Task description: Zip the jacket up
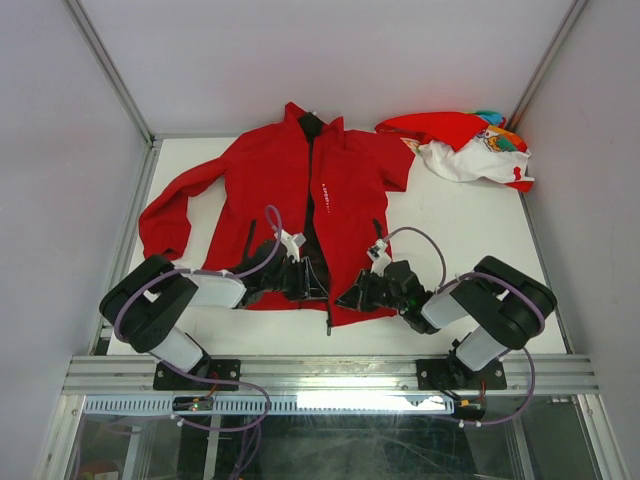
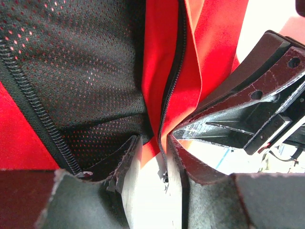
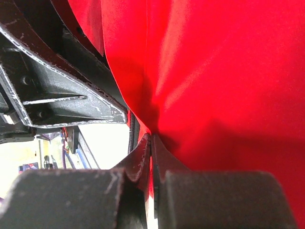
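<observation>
The red jacket (image 1: 350, 190) lies flat on the white table, collar far, front open at the hem with black mesh lining (image 2: 81, 71) showing. My left gripper (image 1: 312, 282) is open at the bottom of the front opening. In the left wrist view its fingers (image 2: 151, 143) straddle the lower end of one zipper track (image 2: 174, 71), whose end pin (image 2: 164, 175) hangs between them untouched. The other track (image 2: 33, 114) runs along the lining to the left. My right gripper (image 1: 350, 298) is shut on the jacket's red hem fabric (image 3: 151, 138) just beside the zipper edge.
A smaller red-and-white printed garment (image 1: 470, 150) lies crumpled at the back right corner. The two grippers are very close together; the right one fills the right of the left wrist view (image 2: 257, 109). The table's front edge (image 1: 330, 345) is just in front of the hem.
</observation>
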`<control>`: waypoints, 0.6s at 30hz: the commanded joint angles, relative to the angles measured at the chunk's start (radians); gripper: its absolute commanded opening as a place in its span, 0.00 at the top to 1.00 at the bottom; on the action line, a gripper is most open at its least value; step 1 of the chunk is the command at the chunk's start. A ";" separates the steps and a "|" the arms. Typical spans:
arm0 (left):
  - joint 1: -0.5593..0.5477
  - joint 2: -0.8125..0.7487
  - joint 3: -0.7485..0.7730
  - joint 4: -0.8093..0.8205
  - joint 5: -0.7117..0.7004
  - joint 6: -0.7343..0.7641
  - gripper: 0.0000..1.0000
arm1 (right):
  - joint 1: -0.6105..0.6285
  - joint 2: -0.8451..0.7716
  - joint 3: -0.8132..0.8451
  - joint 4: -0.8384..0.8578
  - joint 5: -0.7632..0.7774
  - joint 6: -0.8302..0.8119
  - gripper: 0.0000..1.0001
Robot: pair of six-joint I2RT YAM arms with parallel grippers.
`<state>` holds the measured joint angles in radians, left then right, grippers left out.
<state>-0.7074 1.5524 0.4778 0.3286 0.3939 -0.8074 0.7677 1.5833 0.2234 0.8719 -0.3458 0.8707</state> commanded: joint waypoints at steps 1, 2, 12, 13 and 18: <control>-0.008 0.022 0.018 0.047 0.004 0.029 0.72 | -0.006 -0.003 -0.006 0.041 0.004 -0.002 1.00; -0.009 0.023 0.018 0.051 0.007 0.027 0.72 | -0.006 0.007 -0.007 0.046 0.004 -0.002 1.00; -0.019 0.048 0.041 0.057 0.027 0.028 0.77 | -0.009 0.090 -0.019 0.146 -0.013 0.062 1.00; -0.020 0.055 0.042 0.061 0.030 0.028 0.78 | -0.009 0.089 -0.019 0.148 -0.013 0.063 1.00; -0.022 0.047 0.041 0.079 0.037 0.028 0.83 | -0.014 0.063 -0.021 0.133 -0.018 0.060 1.00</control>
<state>-0.7185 1.6054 0.5022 0.3611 0.4072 -0.8021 0.7593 1.6596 0.2123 0.9836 -0.3611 0.9340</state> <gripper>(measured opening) 0.181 0.006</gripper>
